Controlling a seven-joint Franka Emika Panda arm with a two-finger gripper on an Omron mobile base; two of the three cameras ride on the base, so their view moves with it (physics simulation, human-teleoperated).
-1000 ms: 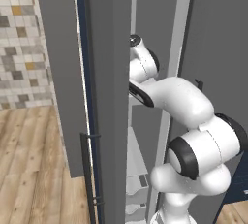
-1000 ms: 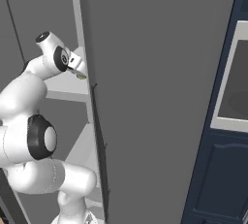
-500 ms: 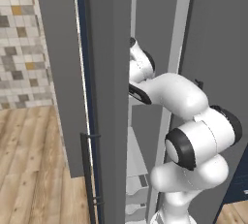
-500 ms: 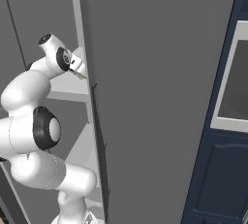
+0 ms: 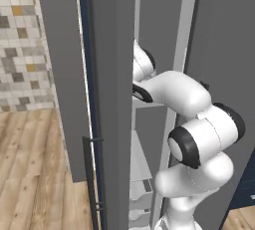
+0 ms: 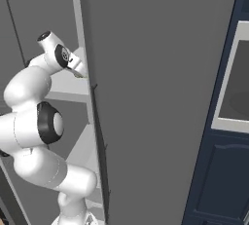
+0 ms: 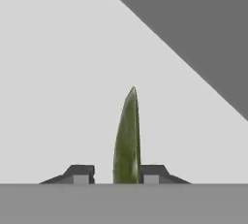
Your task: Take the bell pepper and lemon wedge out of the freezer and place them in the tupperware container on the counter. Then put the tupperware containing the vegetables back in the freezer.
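Observation:
The lemon wedge [image 7: 127, 138], olive green and pointed, stands upright on a white freezer shelf [image 7: 53, 97] in the hand view. My gripper [image 7: 117, 172] has its jaws drawn in around the wedge. The right tip touches it, and a thin strip of white shows at the left tip. In the right base view the gripper [image 6: 78, 73] is deep inside the freezer [image 6: 146, 97] at an upper shelf [image 6: 63, 91], with a speck of green at its tips. The left base view shows my wrist [image 5: 143, 64] reaching in behind the open dark grey door [image 5: 107, 84].
The freezer's dark side wall [image 7: 193, 34] runs close on the right of the hand view. White lower shelves and drawers [image 5: 139, 189] sit below my arm. A navy cabinet with a built-in oven window [image 6: 233, 97] stands right of the freezer. Wood floor [image 5: 30, 174] lies to the left.
My hand has stayed at the same shelf while the elbow and forearm have shifted slightly upward. The freezer and its door have not moved.

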